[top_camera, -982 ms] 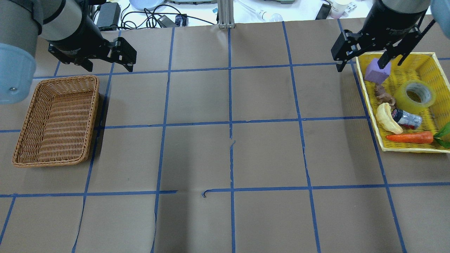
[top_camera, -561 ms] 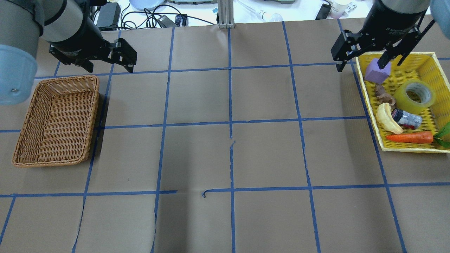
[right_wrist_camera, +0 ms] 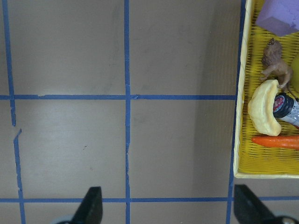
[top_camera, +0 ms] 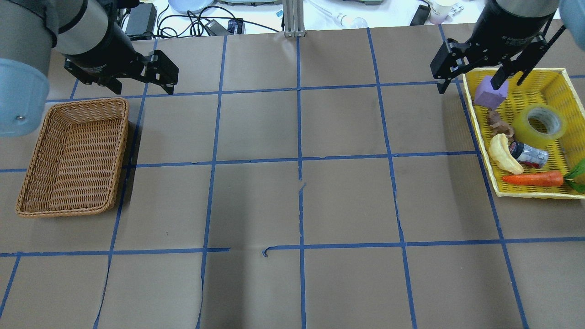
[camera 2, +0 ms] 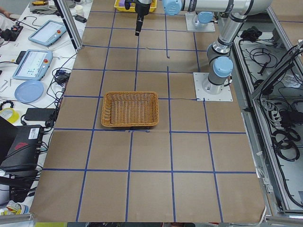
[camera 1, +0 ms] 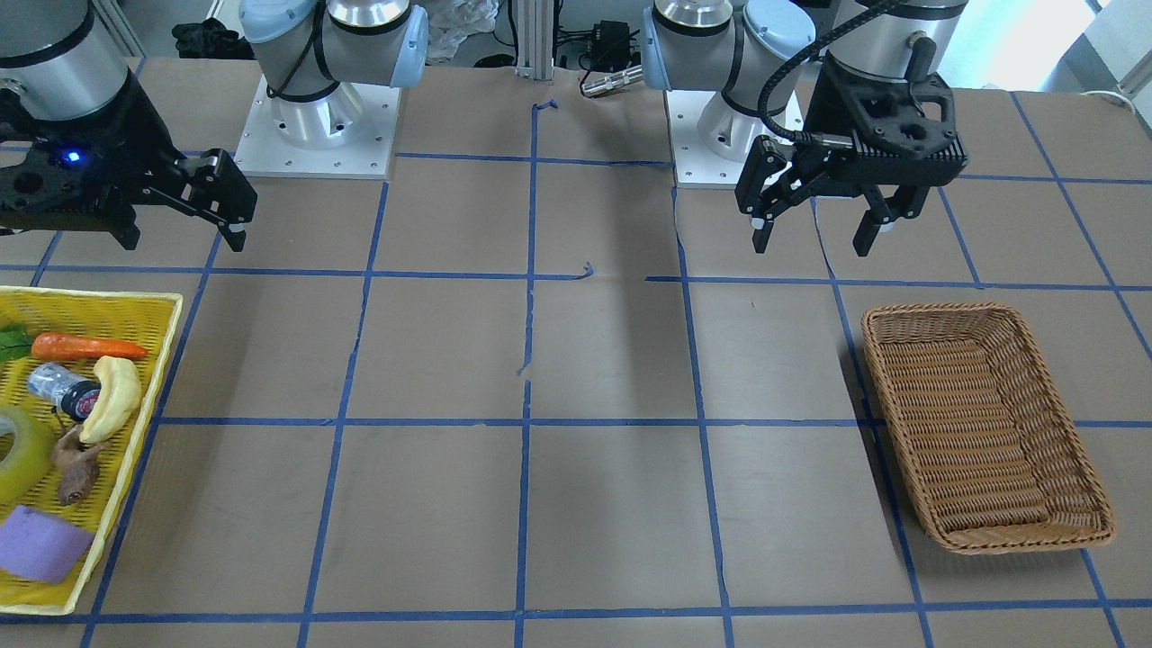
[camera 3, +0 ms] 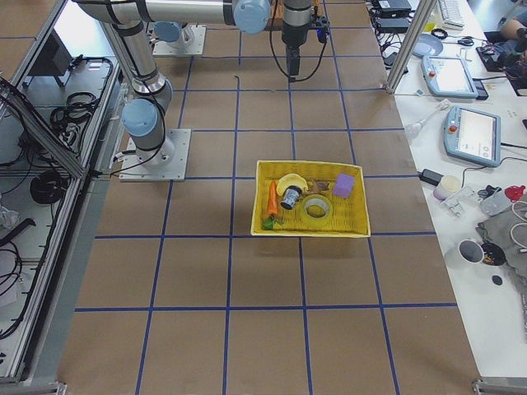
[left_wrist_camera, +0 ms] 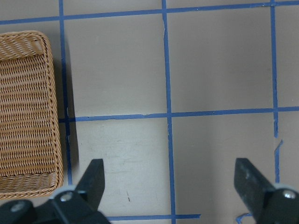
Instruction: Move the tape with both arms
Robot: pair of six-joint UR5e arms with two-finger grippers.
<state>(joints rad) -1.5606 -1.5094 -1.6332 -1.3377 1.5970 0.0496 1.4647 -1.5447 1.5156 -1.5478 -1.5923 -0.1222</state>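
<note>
The tape (top_camera: 539, 125), a glossy yellow roll with a pale core, lies in the yellow basket (top_camera: 478, 130) at the table's right end. It also shows in the front view (camera 1: 16, 452) and the right side view (camera 3: 316, 207). My right gripper (top_camera: 470, 87) hangs open and empty above the basket's far-left corner, short of the tape; its wrist view (right_wrist_camera: 169, 207) shows the basket's edge and a sliver of the tape. My left gripper (top_camera: 142, 87) is open and empty above the table, just beyond the wicker basket's (top_camera: 73, 155) far corner.
The yellow basket also holds a purple block (top_camera: 490, 92), a small brown animal figure (top_camera: 498, 122), a pale yellow squash (top_camera: 502, 154), a small bottle (top_camera: 529, 155) and a carrot (top_camera: 532, 178). The wicker basket holds nothing. Brown paper with a blue tape grid covers the table.
My left gripper has not moved. The right gripper and the objects have not moved.
</note>
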